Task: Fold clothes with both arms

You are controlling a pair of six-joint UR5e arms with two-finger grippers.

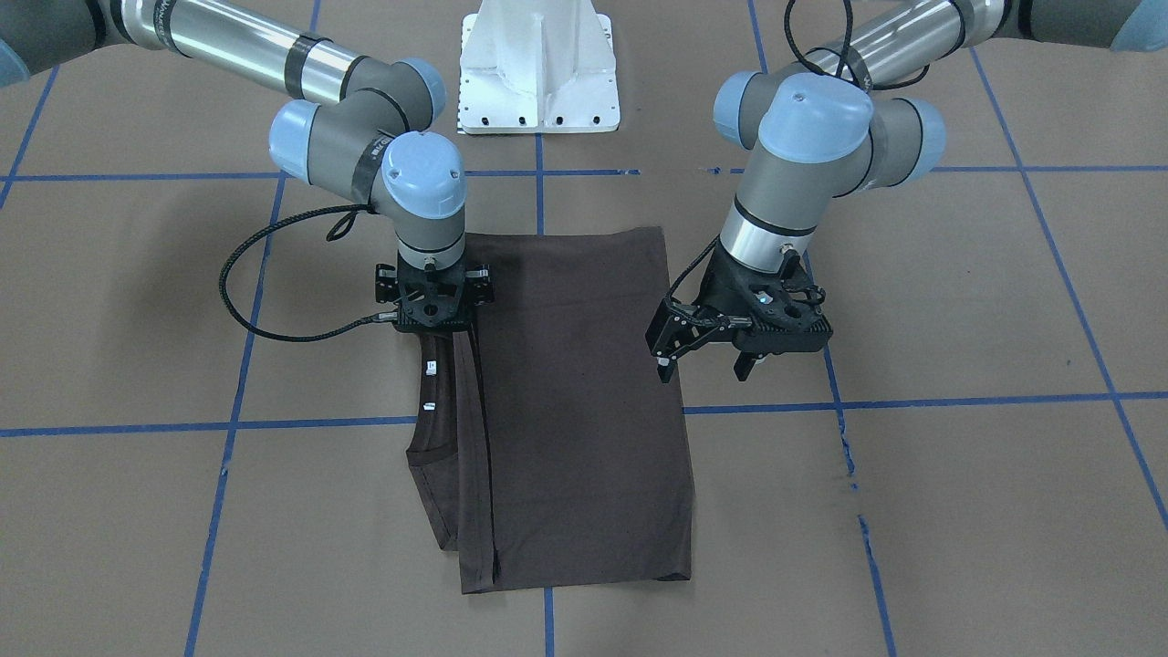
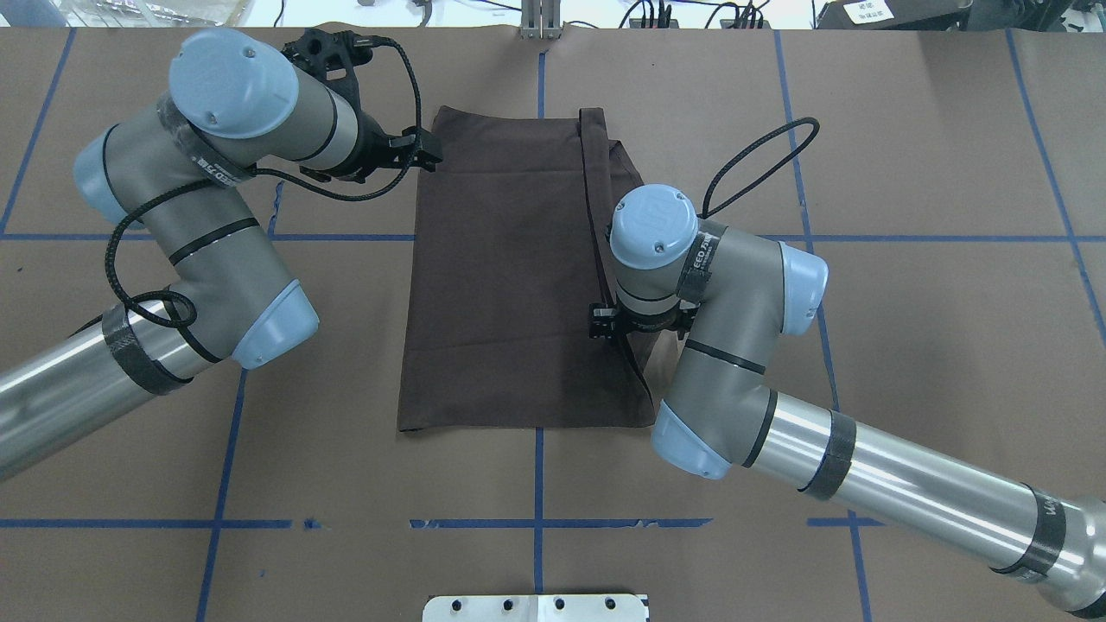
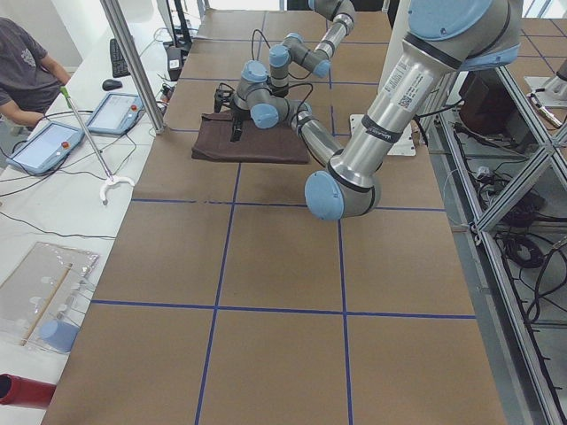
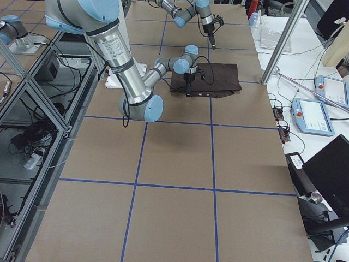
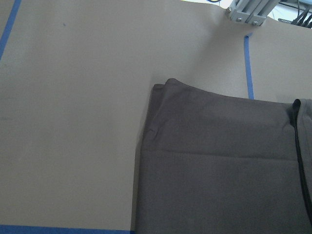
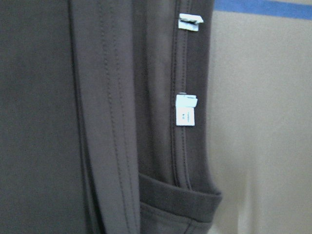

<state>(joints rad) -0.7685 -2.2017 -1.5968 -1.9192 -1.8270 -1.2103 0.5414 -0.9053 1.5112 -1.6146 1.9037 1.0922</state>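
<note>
The clothes are one dark brown T-shirt (image 1: 575, 401), folded into a long rectangle flat on the table (image 2: 501, 276). A narrow flap with the ribbed collar and two white labels (image 6: 185, 109) lies along the edge on the robot's right. My right gripper (image 1: 433, 306) points straight down over that flap, close to the cloth; its fingertips are hidden under the wrist, so I cannot tell their state. My left gripper (image 1: 704, 365) hovers open and empty just off the opposite long edge, near the far corner (image 2: 429, 154). In the left wrist view that corner (image 5: 165, 92) lies flat.
The white base pedestal (image 1: 538, 68) stands at the robot's side of the table. Blue tape lines (image 1: 912, 401) cross the brown tabletop. A seated person (image 3: 22, 71) and tablets (image 3: 44, 146) are beyond the far table edge, with metal posts (image 3: 133, 62) there.
</note>
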